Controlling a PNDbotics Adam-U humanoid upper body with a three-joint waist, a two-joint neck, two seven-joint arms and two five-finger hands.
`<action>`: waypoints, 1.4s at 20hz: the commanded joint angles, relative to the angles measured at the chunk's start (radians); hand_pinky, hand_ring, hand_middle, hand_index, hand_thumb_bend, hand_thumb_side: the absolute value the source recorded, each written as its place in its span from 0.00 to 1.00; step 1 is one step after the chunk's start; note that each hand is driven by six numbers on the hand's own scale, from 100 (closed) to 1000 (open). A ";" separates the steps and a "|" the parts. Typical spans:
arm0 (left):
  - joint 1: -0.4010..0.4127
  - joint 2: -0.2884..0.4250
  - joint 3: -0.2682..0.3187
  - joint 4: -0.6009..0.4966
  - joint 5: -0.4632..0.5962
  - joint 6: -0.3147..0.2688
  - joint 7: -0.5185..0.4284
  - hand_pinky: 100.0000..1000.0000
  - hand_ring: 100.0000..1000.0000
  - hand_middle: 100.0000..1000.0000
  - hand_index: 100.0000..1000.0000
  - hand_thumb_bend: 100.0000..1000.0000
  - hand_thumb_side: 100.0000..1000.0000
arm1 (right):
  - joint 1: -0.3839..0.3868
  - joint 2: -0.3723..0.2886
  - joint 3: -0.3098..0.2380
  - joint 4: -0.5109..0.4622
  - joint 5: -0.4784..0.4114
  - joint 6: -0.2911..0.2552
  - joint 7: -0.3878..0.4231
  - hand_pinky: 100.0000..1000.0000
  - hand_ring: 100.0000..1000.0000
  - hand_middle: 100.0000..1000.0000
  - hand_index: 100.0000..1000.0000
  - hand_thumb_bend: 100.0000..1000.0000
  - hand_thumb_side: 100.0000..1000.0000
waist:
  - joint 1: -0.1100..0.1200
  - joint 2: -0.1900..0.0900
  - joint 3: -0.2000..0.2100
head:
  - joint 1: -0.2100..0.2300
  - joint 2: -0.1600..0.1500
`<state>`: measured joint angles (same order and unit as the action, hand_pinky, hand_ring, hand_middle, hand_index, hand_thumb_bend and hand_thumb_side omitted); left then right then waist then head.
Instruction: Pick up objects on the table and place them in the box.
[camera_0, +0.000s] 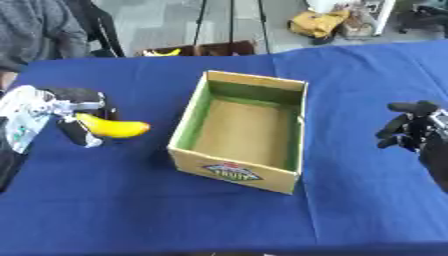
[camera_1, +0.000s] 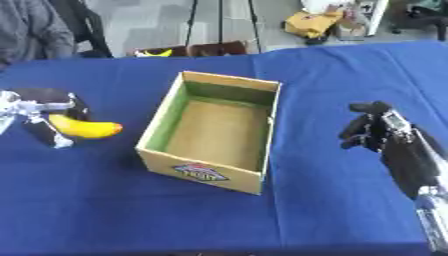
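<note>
The box (camera_0: 243, 134) is sitting open and empty at the tabletop's (camera_0: 131, 210) middle. Toward the left edge, the left hand (camera_0: 74, 107) is curling its fingers round a yellow banana (camera_0: 112, 128), seemingly just off the cloth. It should be lifting clear of the near wall before releasing. Near the right edge, the right hand (camera_1: 372, 131) is hovering, fingers curled on nothing.
</note>
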<state>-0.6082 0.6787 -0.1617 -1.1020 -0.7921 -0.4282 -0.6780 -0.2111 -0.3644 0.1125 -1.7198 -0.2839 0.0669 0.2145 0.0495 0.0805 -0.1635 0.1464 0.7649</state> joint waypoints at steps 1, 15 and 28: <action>-0.053 0.043 0.015 -0.029 0.012 -0.149 -0.144 0.69 0.61 0.59 0.68 0.09 0.07 | -0.012 -0.011 -0.001 -0.008 0.001 -0.001 0.003 0.53 0.57 0.47 0.79 0.00 0.82 | 0.000 -0.015 0.000 | -0.001 0.005; -0.263 -0.092 -0.007 -0.019 -0.010 -0.176 -0.126 0.69 0.60 0.58 0.67 0.03 0.02 | -0.018 -0.011 0.017 -0.005 -0.001 0.004 0.020 0.53 0.57 0.47 0.79 0.00 0.83 | 0.001 -0.022 -0.044 | 0.028 0.005; -0.318 -0.267 -0.051 0.039 -0.082 -0.220 -0.122 0.68 0.60 0.58 0.67 0.00 0.06 | -0.049 -0.007 0.051 -0.006 0.002 0.015 0.053 0.53 0.57 0.47 0.79 0.00 0.87 | 0.017 0.001 -0.112 | 0.069 0.005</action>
<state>-0.9067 0.4069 -0.2128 -1.0598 -0.8639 -0.4742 -0.6320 -0.2438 -0.3644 0.1630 -1.7139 -0.2839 0.0829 0.2619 0.0718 0.0932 -0.2767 0.2099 0.7649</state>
